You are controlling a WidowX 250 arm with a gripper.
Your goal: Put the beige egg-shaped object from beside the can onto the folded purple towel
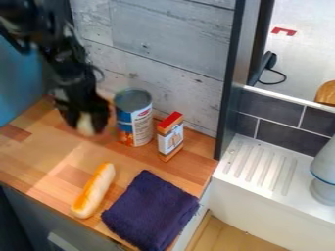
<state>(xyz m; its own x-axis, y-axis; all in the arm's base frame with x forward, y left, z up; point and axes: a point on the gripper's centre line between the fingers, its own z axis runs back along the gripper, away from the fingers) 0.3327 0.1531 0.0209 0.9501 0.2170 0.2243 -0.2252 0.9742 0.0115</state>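
Note:
At the upper left, the black gripper hangs low over the wooden counter, left of the can. A small pale object is held between its fingers, partly covered by them. Close on the right stands an upright can with a blue, white and orange label. Beside it is a small orange and white box with a red top. A bread roll, white with an orange-yellow side, lies near the counter's front edge. To its right is a folded dark purple cloth.
The wooden counter meets a whitewashed plank wall behind. A dark upright post rises at the right. Beyond it are a white ridged drainboard and a grey-white vessel. A blue surface stands far left.

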